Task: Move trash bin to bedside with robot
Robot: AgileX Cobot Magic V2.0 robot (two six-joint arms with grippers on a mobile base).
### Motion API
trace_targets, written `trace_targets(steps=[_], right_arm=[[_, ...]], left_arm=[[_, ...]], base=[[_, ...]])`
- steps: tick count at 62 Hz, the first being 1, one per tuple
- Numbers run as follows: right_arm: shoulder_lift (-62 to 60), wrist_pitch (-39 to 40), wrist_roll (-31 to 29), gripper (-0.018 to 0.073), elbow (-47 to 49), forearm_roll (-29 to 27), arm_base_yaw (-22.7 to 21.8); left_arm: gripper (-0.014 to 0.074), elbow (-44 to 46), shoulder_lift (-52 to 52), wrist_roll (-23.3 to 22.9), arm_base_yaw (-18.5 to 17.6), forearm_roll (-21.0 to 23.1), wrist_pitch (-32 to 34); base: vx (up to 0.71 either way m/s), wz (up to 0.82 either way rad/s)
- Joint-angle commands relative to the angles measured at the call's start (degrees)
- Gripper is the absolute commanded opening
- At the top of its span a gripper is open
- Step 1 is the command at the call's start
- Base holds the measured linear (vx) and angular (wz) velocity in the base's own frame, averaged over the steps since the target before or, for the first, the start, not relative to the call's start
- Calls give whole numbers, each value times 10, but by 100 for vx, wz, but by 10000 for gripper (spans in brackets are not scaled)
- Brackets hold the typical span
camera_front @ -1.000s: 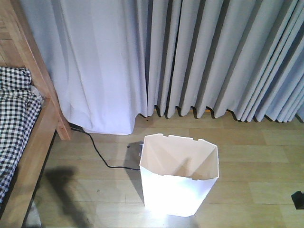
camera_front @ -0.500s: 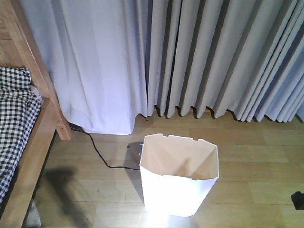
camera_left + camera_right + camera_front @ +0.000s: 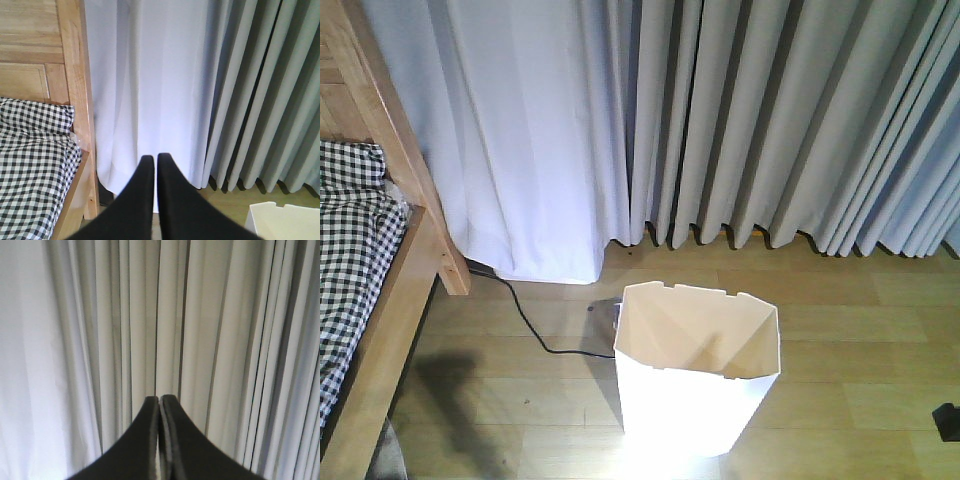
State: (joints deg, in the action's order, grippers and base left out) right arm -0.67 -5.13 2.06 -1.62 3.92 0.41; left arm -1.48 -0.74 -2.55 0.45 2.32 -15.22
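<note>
The tall white trash bin (image 3: pixel 695 375) stands upright on the wood floor, centre bottom of the front view, cream inside and empty. Its corner shows at the lower right of the left wrist view (image 3: pixel 285 222). The bed, a light wooden frame (image 3: pixel 395 300) with black-and-white checked bedding (image 3: pixel 345 250), is at the left, apart from the bin; it also shows in the left wrist view (image 3: pixel 75 100). My left gripper (image 3: pixel 155 159) is shut and empty, held in the air facing the curtain. My right gripper (image 3: pixel 160 399) is shut and empty, facing the curtain.
Grey-white curtains (image 3: pixel 720 120) hang across the whole back down to the floor. A black cable (image 3: pixel 535 325) runs over the floor from the bed post toward the bin. A small dark object (image 3: pixel 948 420) sits at the right edge.
The front view has not changed; the bin and the dark object at the right edge are where they were. Nothing was gripped or released.
</note>
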Motion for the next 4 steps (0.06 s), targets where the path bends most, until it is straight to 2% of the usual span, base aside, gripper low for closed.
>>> trace_targets(steps=[1, 4], right_arm=[[-7, 40, -2, -9, -4, 7, -3], [-7, 40, -2, -9, -4, 7, -3]], left_arm=[[-6, -7, -8, -3, 0, 2, 40], [-6, -7, -8, -3, 0, 2, 40]], base=[[0, 0], [0, 0]])
